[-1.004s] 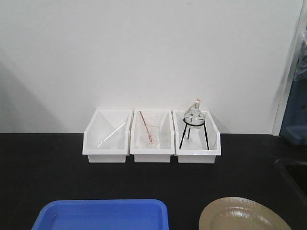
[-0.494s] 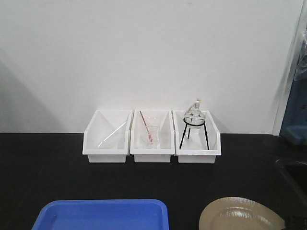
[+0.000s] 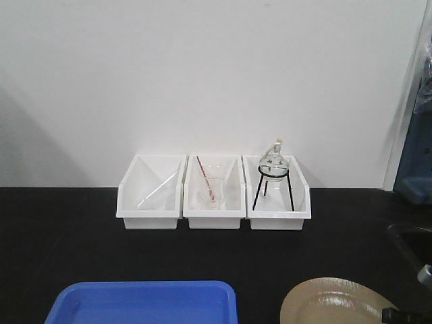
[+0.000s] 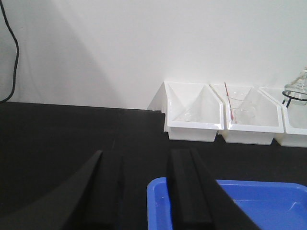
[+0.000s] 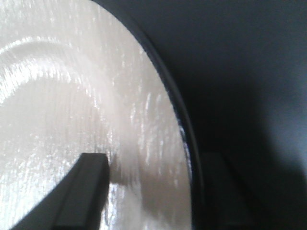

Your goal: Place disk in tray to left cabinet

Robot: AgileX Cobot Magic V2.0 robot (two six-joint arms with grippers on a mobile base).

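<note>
The left gripper (image 4: 140,153) has two matte black fingers (image 4: 103,191). They are long and flat-sided and grow broader toward the near edge of the view. The right-hand finger carries a raised, square-edged strip along its top. The right gripper (image 5: 154,160) has the same dark, blocky fingers (image 5: 88,191) with square-cut tips, and its right-hand finger is dim in shadow. In the front view, at the near right corner, the robot shows only as a small black piece (image 3: 395,314) and a rounded silver-grey part (image 3: 424,275).
</note>
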